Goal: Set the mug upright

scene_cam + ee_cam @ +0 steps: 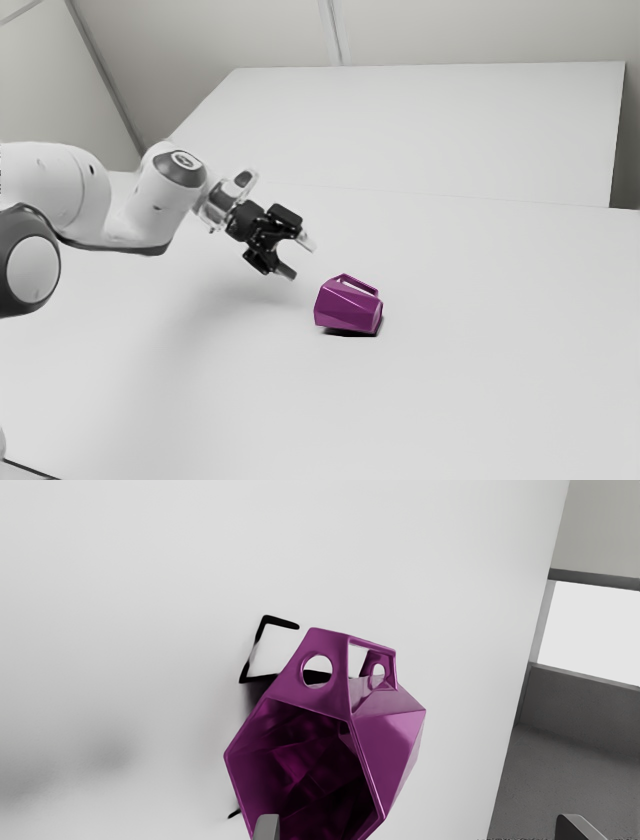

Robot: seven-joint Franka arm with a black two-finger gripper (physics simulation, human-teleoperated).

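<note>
Gripper: its black fingers [285, 272] stand wide apart with nothing held; it [298, 257] hangs above the table, just short of the mug and toward the exterior view's upper left from it.
Mug mouth: the open end [300, 760] faces the gripper; one fingertip overlaps it in the wrist view, the other falls clear of the mug, so the pair looks off-centre.
Mug: it [348, 308] lies on its side, apart from the fingers, its long axis running from the mouth near the gripper to the base pointing away.
Handle: it [340, 675] sticks up from the body, on the side away from the table.
Table: the mug rests on its white top [480, 400], well in from the edges.
Next move: likely a shift to centre the fingers about the mouth end, then a grip there and a turn that raises the mouth and lowers the base.
</note>
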